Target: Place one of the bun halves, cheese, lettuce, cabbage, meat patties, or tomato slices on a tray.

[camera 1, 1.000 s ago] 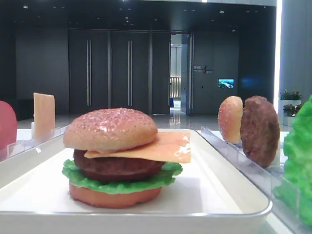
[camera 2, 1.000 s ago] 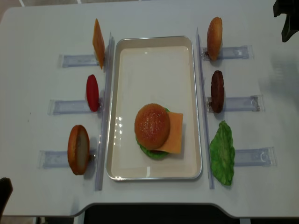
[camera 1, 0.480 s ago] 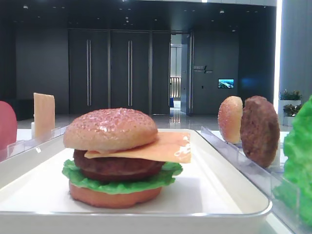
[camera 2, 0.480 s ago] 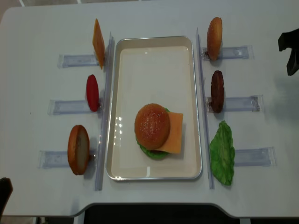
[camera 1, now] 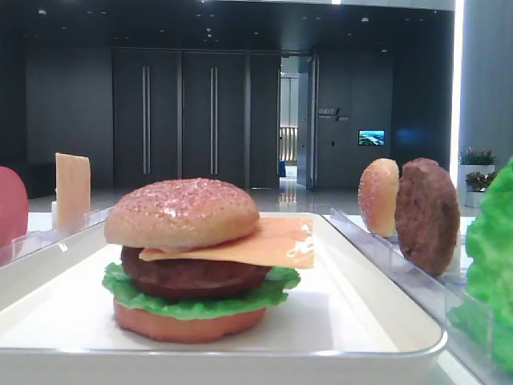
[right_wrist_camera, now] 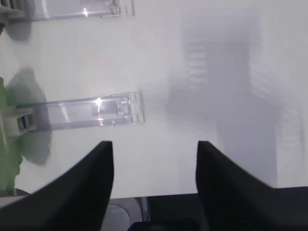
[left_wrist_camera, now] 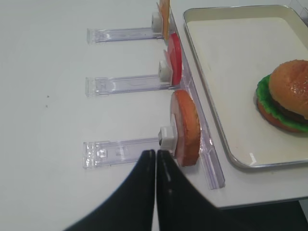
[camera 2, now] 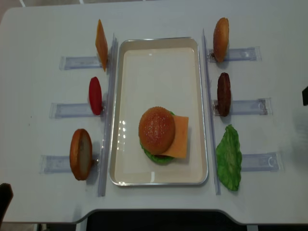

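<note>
A stacked burger stands on the white tray [camera 2: 159,53]: bun top [camera 2: 156,130], cheese [camera 2: 180,137], patty [camera 1: 192,277] and lettuce [camera 1: 200,303]. Upright in clear racks on the left are a cheese slice [camera 2: 101,44], a tomato slice [camera 2: 95,95] and a bun half [camera 2: 81,154]. On the right stand a bun half [camera 2: 221,39], a meat patty [camera 2: 224,94] and a lettuce leaf [camera 2: 229,158]. My left gripper [left_wrist_camera: 155,153] is shut and empty, high above the table's near-left corner. My right gripper [right_wrist_camera: 155,144] is open and empty above bare table, right of the lettuce [right_wrist_camera: 6,139].
Long clear rack strips [camera 2: 109,110] flank the tray on both sides. The lettuce's clear holder [right_wrist_camera: 82,113] lies ahead of the right gripper. The table's front edge [camera 2: 159,211] runs close below the tray, and it also shows under the right jaws.
The right gripper has travelled from the far right corner toward the near side along the table's right edge. It now barely shows in the overhead view. The left gripper and the food have not moved.
</note>
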### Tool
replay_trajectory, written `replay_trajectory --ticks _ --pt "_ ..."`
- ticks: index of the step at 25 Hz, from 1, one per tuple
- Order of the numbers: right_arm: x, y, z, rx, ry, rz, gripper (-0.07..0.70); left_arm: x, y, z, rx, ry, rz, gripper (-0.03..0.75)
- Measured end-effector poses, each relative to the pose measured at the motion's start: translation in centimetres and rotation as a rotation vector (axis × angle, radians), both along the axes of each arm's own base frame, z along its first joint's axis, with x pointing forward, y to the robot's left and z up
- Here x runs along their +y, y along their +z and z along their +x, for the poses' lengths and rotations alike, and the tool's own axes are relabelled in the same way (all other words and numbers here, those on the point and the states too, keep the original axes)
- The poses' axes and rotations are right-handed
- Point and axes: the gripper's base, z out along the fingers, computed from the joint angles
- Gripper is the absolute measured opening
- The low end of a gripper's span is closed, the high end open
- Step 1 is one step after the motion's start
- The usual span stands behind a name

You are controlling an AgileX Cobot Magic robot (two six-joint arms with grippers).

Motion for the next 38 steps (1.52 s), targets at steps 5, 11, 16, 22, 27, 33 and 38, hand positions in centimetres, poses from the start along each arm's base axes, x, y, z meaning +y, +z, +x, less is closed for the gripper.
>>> replay_trajectory --ticks 5,11,16,22,27,33,38 --pt "0.0 0.3 -4.2 -0.088 -0.001 0.001 0.370 0.0 0.0 0.0 0.000 0.000 0.000 0.000" --pt "0.0 0.5 -9.8 -0.266 -0.018 0.007 0.370 0.0 0.0 0.0 0.000 0.000 0.000 0.000" --pt "0.0 0.0 -13.6 -0.424 -0.018 0.009 0.370 0.0 0.0 0.0 0.000 -0.001 -0.001 0.000" --pt "0.0 0.0 -16.7 -0.617 -0.014 0.007 0.370 0.0 0.0 0.0 0.000 -0.001 -0.001 0.000" --pt "0.0 -1.2 -18.0 -0.709 0.008 -0.007 0.370 0.0 0.0 0.0 0.000 -0.001 -0.001 0.000" --pt "0.0 -1.7 -19.6 -0.815 0.012 -0.010 0.369 0.0 0.0 0.0 0.000 -0.001 -0.002 0.000" --pt "0.0 -1.7 -19.7 -0.827 0.012 -0.010 0.347 0.0 0.0 0.0 0.000 -0.001 -0.002 0.000"
